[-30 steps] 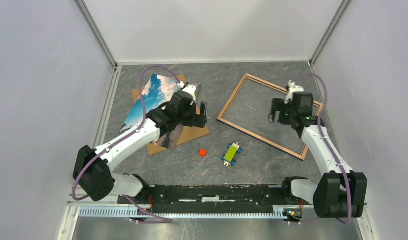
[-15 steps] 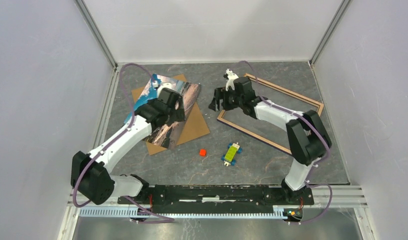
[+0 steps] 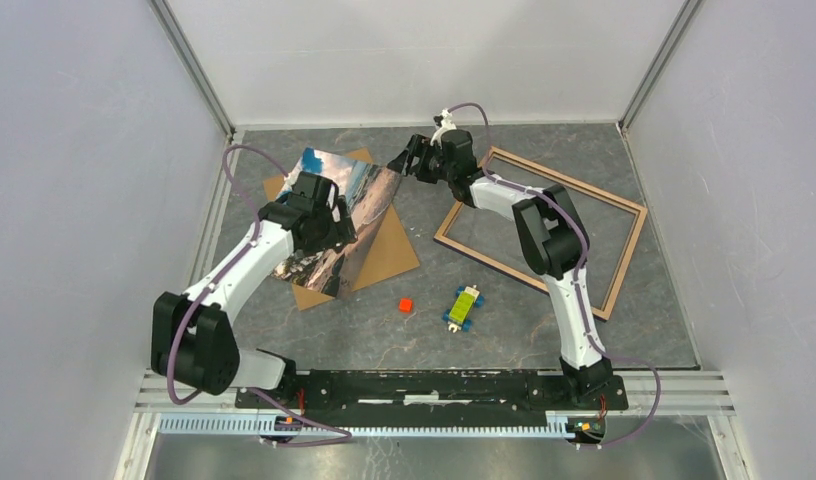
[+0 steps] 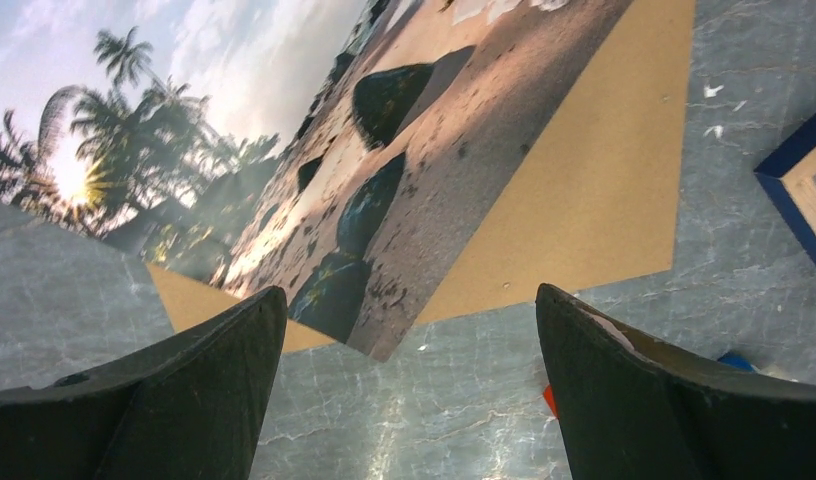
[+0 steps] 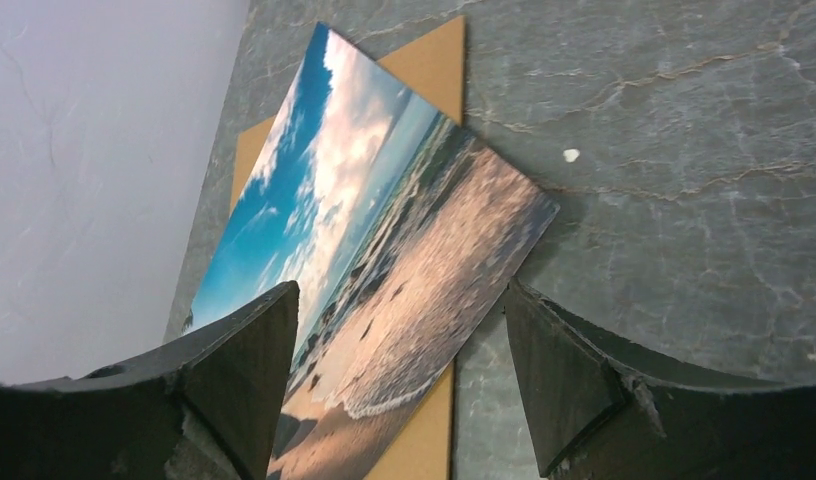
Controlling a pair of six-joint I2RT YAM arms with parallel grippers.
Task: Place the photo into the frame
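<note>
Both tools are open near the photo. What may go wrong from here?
1. The photo lies flat on the brown board, so the left tool may pinch the board too, or miss the thin edge.
2. The right tool hangs over the same sheet, so the two may collide.

I see the photo (image 3: pixel 367 200) (image 4: pixel 384 150) (image 5: pixel 384 260) lying face up on a brown backing board (image 3: pixel 389 255) in the far left part of the table (image 3: pixel 504 340). It is a glossy seaside print with blue sky and white clouds at one end, and pink shore, dark rocks and palms at the other. It sits askew, with one corner reaching past the board onto the table. The frame (image 3: pixel 524 280) (image 4: pixel 806 195) lies flat to its right, apart from it and also turned at an angle. Its light wood face is up, the table shows through its opening, and my left wrist view catches a dark blue outer edge.
</note>
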